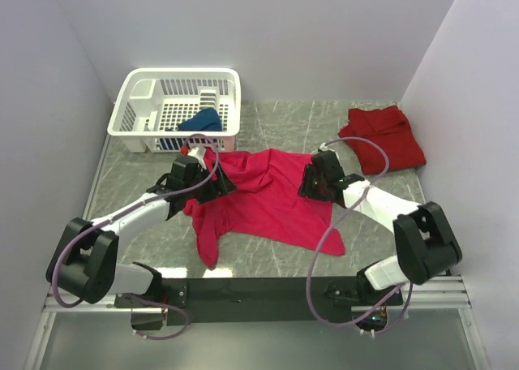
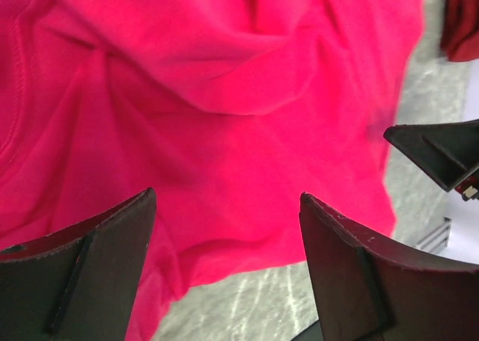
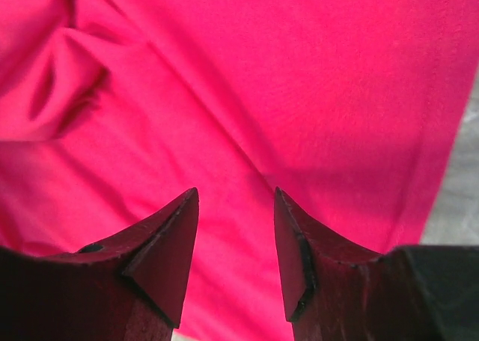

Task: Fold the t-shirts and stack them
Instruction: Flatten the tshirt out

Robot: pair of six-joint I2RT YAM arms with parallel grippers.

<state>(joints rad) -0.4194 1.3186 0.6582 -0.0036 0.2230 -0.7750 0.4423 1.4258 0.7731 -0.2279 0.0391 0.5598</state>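
Note:
A magenta t-shirt (image 1: 263,195) lies rumpled and spread across the middle of the table. My left gripper (image 1: 219,183) is low over its left part. In the left wrist view this gripper (image 2: 228,199) is open wide above the shirt's (image 2: 224,94) hem, with nothing between the fingers. My right gripper (image 1: 308,183) is over the shirt's right side. It is open (image 3: 236,195) with a narrower gap just above the magenta cloth (image 3: 284,79). A darker red t-shirt (image 1: 381,135) lies folded at the back right. A dark blue t-shirt (image 1: 201,122) sits in the basket.
The white lattice basket (image 1: 138,110) stands at the back left, close behind my left gripper. Walls enclose the table on the left, back and right. Grey marbled tabletop (image 1: 268,260) shows in front of the magenta shirt.

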